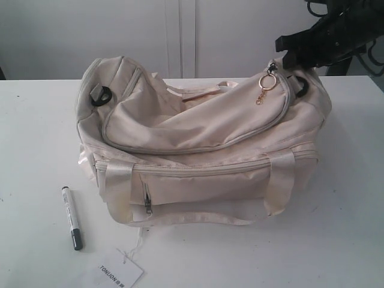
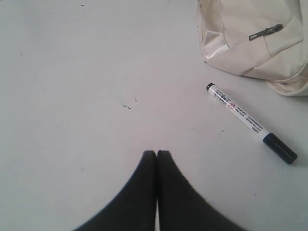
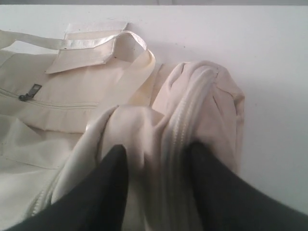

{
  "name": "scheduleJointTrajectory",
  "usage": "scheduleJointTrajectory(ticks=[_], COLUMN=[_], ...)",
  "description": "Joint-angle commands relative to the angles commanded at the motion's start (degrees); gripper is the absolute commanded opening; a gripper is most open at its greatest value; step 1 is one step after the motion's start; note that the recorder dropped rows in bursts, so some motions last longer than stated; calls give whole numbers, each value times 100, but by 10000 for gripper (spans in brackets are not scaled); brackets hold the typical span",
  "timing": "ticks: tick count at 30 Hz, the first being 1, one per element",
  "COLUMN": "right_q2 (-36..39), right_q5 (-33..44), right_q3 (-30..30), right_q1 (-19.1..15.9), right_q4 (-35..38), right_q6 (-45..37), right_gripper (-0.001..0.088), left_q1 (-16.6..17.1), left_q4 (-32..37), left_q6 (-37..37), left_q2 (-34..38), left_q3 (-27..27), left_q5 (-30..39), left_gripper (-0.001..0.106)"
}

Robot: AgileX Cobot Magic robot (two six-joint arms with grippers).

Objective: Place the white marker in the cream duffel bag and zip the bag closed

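Note:
The cream duffel bag lies on the white table, its curved top flap drawn over with the gold ring pull at the right end. The white marker lies flat on the table left of the bag's front, dark cap toward the near edge. My right gripper is open at the bag's right end, one finger on each side of the flap's zipper ridge; the exterior view shows it just above the ring pull. My left gripper is shut and empty over bare table, the marker lying off to one side.
A white paper tag printed TONLION lies by the front table edge on a thread from the bag. A front pocket zipper pull hangs on the bag's near side. Satin strap handles drape down the front. A white wall stands behind.

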Motion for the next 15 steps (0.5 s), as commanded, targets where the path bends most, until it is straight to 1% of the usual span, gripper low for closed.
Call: scheduleJointTrajectory(ticks=[1,2,3,8,15], right_q2=[0,-10,-10,-103,-299], right_q5=[29,82,109,294,140], right_q3=[0,0,0,0,0], right_q1=[0,0,0,0,0], right_q4=[0,0,0,0,16], right_q6=[0,0,0,54,145], right_gripper=[201,82,3,0,0], left_q1=[0,0,0,0,0], left_q4=[0,0,0,0,0], left_q6=[0,0,0,0,0], left_q2=[0,0,0,0,0], left_q3=[0,0,0,0,0], left_q5=[0,0,0,0,0], left_gripper=[0,0,0,0,0])
